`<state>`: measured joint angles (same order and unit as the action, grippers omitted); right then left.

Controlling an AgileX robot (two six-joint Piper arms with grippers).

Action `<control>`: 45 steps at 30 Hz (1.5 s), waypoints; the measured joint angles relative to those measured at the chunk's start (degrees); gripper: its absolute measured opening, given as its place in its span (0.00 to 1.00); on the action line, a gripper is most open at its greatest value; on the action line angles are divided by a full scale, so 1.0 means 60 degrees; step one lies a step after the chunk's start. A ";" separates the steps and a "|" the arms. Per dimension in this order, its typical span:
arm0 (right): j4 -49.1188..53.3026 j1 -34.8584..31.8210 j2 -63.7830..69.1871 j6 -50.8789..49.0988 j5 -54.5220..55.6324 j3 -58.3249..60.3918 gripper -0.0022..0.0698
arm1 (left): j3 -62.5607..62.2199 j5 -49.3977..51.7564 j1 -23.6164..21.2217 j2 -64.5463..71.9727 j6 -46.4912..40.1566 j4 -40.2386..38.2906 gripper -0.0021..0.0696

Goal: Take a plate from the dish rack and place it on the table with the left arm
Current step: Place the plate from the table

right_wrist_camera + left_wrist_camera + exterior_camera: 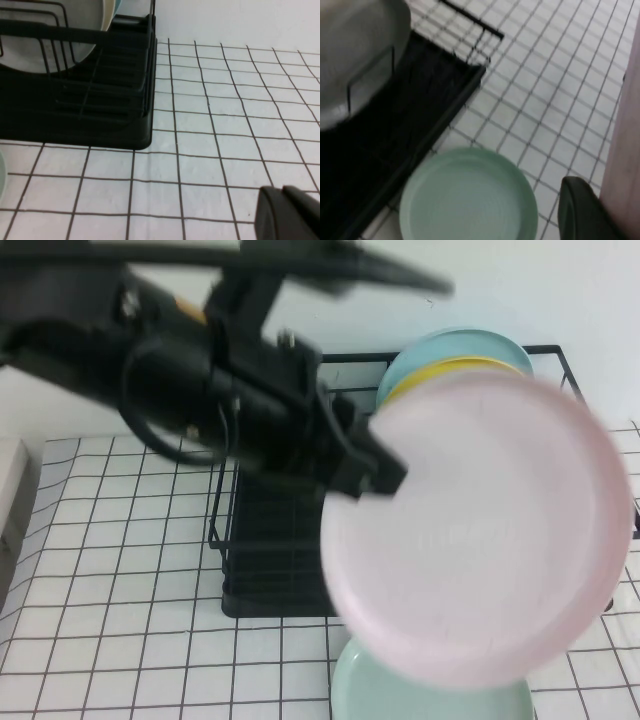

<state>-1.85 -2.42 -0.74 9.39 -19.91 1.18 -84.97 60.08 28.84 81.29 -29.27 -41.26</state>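
The left arm (200,380) is bulky, matte black; a black cable loops beside its joints.

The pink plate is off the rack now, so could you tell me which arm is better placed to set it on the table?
Left. The left end effector grips the pink plate in the air; the right end effector sits low, apart from it.

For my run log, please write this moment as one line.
left gripper: shut on pink plate, lifted above dish rack | mint-green plate: on table | right gripper: low over table
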 joint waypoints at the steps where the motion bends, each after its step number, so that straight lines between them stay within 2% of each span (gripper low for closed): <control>1: 0.0000 0.0000 0.0000 0.0000 0.0000 0.0000 0.03 | 0.0295 0.0116 0.0044 0.0000 0.0109 0.0087 0.15; 4: 0.0000 0.0000 0.0000 0.0000 0.0000 0.0000 0.03 | 0.1442 0.0090 0.0064 0.0000 0.0335 0.0240 0.15; 7: 0.0000 0.0000 0.0000 0.0000 0.0000 0.0000 0.03 | 0.2891 -0.0833 0.0064 0.0015 0.0742 0.0188 0.15; 14: 0.0000 0.0000 0.0000 0.0000 0.0000 0.0000 0.03 | 0.5172 -0.3524 0.0064 0.0048 0.0960 -0.1267 0.15; 19: 0.0000 0.0000 0.0000 0.0000 0.0000 0.0000 0.03 | 0.5410 -0.4098 0.0103 0.0458 0.0811 -0.1705 0.15; 26: 0.0000 0.0000 0.0000 0.0000 0.0000 0.0000 0.03 | 0.5410 -0.4730 0.0803 0.1455 0.0353 -0.1911 0.15; 31: 0.0000 0.0000 0.0000 0.0000 0.0000 0.0000 0.03 | 0.5410 -0.5118 0.0914 0.1810 0.0144 -0.1914 0.16; 34: 0.0000 0.0000 0.0000 0.0000 0.0000 0.0000 0.03 | 0.5410 -0.5180 0.0914 0.1824 -0.0163 -0.2048 0.26; 39: 0.0000 0.0000 0.0000 0.0000 0.0000 0.0000 0.03 | 0.5410 -0.4764 0.0914 0.1824 -0.0389 -0.2421 0.68; 41: 0.0000 0.0000 0.0000 0.0000 0.0000 0.0000 0.03 | 0.5410 -0.4531 0.0914 0.1824 -0.0563 -0.2480 0.75; 45: 0.0000 0.0000 0.0000 0.0000 0.0000 0.0000 0.03 | 0.5410 -0.4272 0.0914 0.1824 -0.0742 -0.2560 0.73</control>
<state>-1.85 -2.42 -0.74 9.39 -19.91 1.18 -52.51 34.45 34.32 92.24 -33.72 -56.62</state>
